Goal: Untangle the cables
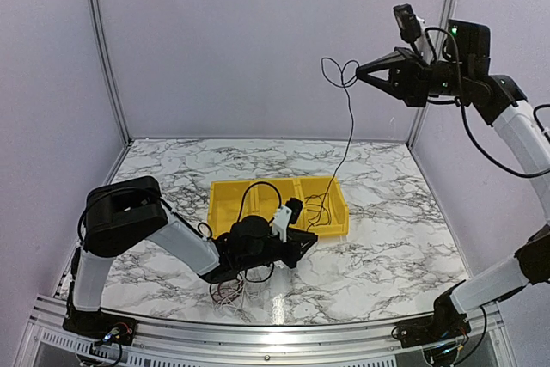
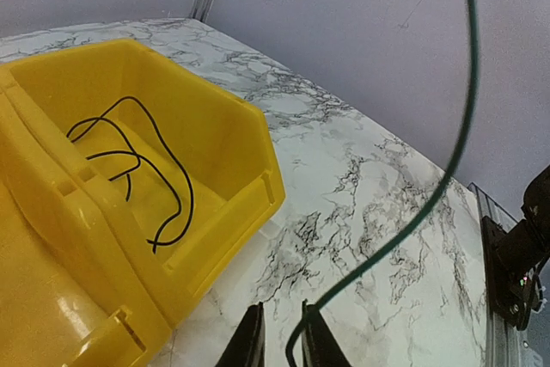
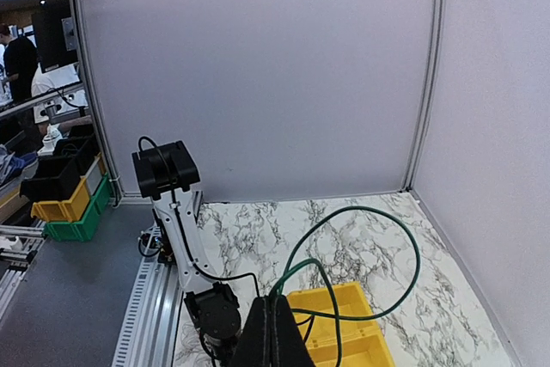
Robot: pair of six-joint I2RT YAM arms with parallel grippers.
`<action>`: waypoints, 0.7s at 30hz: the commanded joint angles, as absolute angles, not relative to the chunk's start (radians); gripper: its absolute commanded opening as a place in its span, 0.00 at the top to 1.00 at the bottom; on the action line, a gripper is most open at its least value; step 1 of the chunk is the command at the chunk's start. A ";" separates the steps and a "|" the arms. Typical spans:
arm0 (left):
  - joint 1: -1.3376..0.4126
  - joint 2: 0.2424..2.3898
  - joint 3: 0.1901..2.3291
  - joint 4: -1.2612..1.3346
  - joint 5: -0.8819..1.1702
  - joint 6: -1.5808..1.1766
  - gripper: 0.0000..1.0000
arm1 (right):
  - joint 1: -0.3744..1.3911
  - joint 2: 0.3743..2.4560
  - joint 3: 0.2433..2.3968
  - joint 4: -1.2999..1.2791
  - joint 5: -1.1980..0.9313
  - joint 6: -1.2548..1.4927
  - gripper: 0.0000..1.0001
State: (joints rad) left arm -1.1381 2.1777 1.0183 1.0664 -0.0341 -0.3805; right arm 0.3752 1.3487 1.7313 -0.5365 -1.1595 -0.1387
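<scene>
My right gripper (image 1: 359,70) is raised high at the back right, shut on a thin green cable (image 1: 350,118). The cable loops beside the fingers and hangs down toward the yellow bin (image 1: 228,186). In the right wrist view the gripper (image 3: 277,300) pinches the green cable (image 3: 418,260) where its loops meet. My left gripper (image 1: 308,242) sits low at the bin's front edge. In the left wrist view this gripper (image 2: 281,308) stands narrowly open, with the green cable (image 2: 386,250) running between the fingers against the right one. A black cable (image 2: 146,178) lies in the bin (image 2: 232,152).
A small pile of thin red and white wires (image 1: 230,291) lies on the marble table under the left arm. More dark wires (image 1: 318,212) rest in the bin's right compartment. Walls close off the back and both sides. The left arm (image 3: 172,212) stands left of the bin (image 3: 374,354).
</scene>
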 commanded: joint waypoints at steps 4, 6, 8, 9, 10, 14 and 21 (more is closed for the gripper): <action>-1.159 1.940 0.865 1.121 -0.127 -0.385 0.64 | 0.364 1.310 1.605 -0.530 -1.072 -0.205 1.00; -1.160 1.871 0.808 1.121 -0.144 -0.380 0.58 | 0.365 1.298 1.557 -0.553 -1.057 -0.240 1.00; -1.160 1.803 0.768 1.121 -0.150 -0.367 0.54 | 0.370 1.286 1.514 -0.569 -1.039 -0.269 1.00; -1.159 1.768 0.753 1.119 -0.160 -0.365 0.52 | 0.375 1.282 1.497 -0.582 -1.029 -0.287 1.00; -1.159 1.736 0.742 1.116 -0.179 -0.373 0.50 | 0.382 1.278 1.483 -0.601 -1.022 -0.307 1.00; -1.144 1.644 0.765 1.081 -0.204 -0.509 0.46 | 0.448 1.264 1.426 -0.645 -0.938 -0.383 1.00; -1.129 1.636 0.911 0.925 -0.179 -0.769 0.44 | 0.537 1.243 1.367 -0.645 -0.836 -0.431 1.00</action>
